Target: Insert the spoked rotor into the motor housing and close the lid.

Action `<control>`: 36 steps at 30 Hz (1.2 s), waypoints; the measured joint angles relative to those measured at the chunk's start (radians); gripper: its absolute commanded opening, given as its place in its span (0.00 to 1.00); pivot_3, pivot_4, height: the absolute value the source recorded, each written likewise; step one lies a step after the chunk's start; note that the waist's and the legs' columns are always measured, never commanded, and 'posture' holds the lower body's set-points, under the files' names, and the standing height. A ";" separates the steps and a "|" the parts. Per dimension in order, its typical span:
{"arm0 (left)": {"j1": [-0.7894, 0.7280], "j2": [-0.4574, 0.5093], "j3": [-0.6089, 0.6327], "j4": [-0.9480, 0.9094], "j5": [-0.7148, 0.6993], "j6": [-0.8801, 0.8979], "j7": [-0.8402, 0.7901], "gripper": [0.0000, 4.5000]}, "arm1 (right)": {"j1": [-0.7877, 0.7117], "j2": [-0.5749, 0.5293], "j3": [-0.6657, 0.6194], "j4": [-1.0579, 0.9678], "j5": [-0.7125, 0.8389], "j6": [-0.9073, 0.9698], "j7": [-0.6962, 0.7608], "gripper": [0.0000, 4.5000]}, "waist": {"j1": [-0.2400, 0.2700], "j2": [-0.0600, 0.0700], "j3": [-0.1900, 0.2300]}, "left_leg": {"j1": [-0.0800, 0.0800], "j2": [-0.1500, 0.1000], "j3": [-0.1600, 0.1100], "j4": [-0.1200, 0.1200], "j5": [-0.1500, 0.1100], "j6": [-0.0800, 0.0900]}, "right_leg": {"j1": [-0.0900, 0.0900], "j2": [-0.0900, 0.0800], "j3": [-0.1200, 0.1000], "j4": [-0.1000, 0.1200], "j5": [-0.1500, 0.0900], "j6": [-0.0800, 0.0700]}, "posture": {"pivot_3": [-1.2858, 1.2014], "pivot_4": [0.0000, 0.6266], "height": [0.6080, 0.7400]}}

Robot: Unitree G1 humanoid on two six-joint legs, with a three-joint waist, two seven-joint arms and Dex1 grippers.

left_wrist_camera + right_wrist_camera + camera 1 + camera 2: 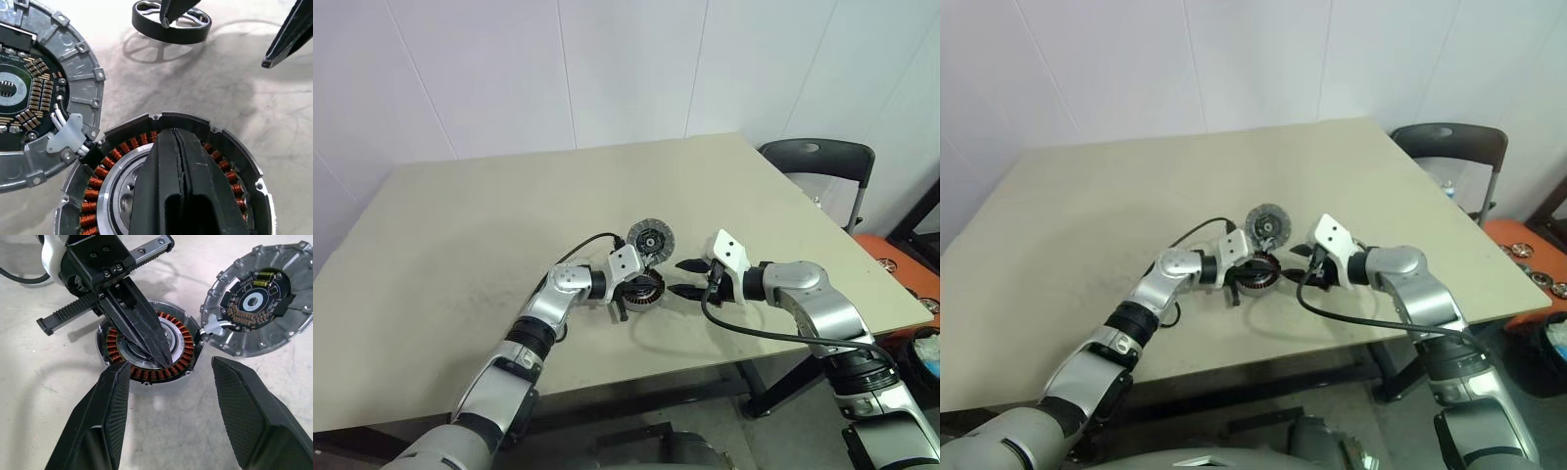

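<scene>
Right wrist view shows me the most. My left gripper (164,363) has its two black fingers pressed tight together, with nothing between them. The tips reach across the middle of the motor housing (188,355), past its shiny round core to above the coils. I cannot tell if the tips touch the coils or just hang over them.

My right gripper (171,382) has its fingers partly open. It holds nothing. One finger sits close by the near rim of the housing, and the other finger is off to the side, over the bare table (29,396).

In the left wrist view I see the shut fingers (181,196) from behind, over the ring of copper-brown coils. The housing sits flat on the table with its top open.

The lid (259,308) lies flat just beside the housing, with its inside facing up. I can see a small round board with tiny parts in the middle of it. A short white wire and clip join the lid's edge to the housing's rim, so the two touch there.

The spoked rotor (171,22) lies flat on the table, a little way from the housing. It is not in the housing. One right finger tip is over it in that view.

From the head, a dark chair (822,162) stands past the table's far corner, on my right.
</scene>
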 measured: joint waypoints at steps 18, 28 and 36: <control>0.124 0.163 0.210 -0.451 -0.329 0.345 -0.093 0.01 | -0.002 -0.002 -0.111 -0.034 0.193 0.114 0.036 0.62 | -0.006 0.001 0.000 | -0.001 0.000 0.000 -0.001 -0.001 0.001 | -0.004 0.000 0.000 0.001 0.000 0.000 | 0.52 0.00 1.00; 0.420 0.285 0.235 -0.576 -0.325 0.337 -0.023 0.01 | 0.149 -0.111 -0.146 0.039 0.161 0.149 0.016 0.62 | 0.016 0.000 0.000 | -0.001 0.000 0.004 -0.001 -0.001 0.001 | -0.004 0.000 0.000 0.000 0.000 0.000 | 0.52 0.00 1.00; 0.374 0.196 0.214 -0.569 -0.304 0.269 0.062 0.01 | 0.114 -0.081 -0.147 0.022 0.159 0.156 -0.016 0.62 | 0.024 0.000 0.000 | 0.000 0.001 0.005 0.000 0.000 0.001 | -0.002 0.000 0.000 0.001 0.000 -0.001 | 0.52 0.00 1.00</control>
